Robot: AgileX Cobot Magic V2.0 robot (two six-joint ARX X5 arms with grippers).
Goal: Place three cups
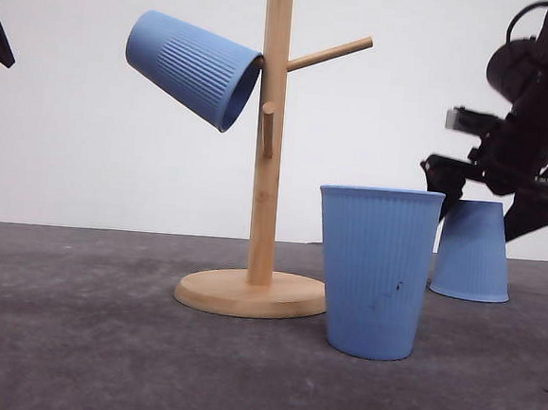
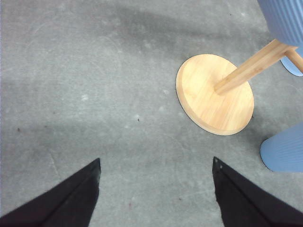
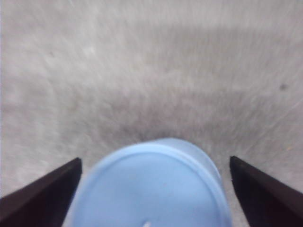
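Stand: a wooden cup stand point(image 1: 270, 138) rises from a round base on the grey worktop point(image 1: 73, 341).
Hung cup: a light-blue ribbed cup point(image 1: 192, 67) hangs tilted on a peg at the stand's left, mouth toward the post.
Front cup: a second cup point(image 1: 375, 270), upright and marked with small dark specks, stands just right of the base.
Far cup: a third cup point(image 1: 473, 251) sits upside down behind it, to the right.
Right end effector point(image 1: 488, 193): spread wide, fingers apart on either side of the upturned cup, not touching it.
Left end effector point(image 2: 156, 189): spread wide over bare worktop, holding nothing.
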